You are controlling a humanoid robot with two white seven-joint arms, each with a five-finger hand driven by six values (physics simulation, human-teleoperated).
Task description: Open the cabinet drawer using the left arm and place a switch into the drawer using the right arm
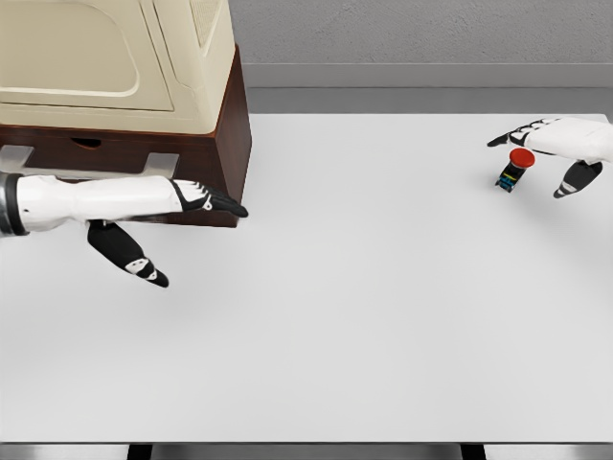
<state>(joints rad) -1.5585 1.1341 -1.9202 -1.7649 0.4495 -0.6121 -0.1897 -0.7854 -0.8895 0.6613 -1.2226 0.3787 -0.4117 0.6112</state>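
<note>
Hovering open right hand (pixel 554 153) over red-capped switch (pixel 513 169); left hand (pixel 158 220) spread beside cabinet (pixel 225 134)

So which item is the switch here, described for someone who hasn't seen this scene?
Start at the white table and go to its far right edge, where the right hand hovers. The switch sits just beside it: a small dark block topped by a red round button, the only coloured item there.

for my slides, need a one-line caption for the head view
Left hand open before the cabinet drawer; right hand open around the red-topped switch on the table.
</note>
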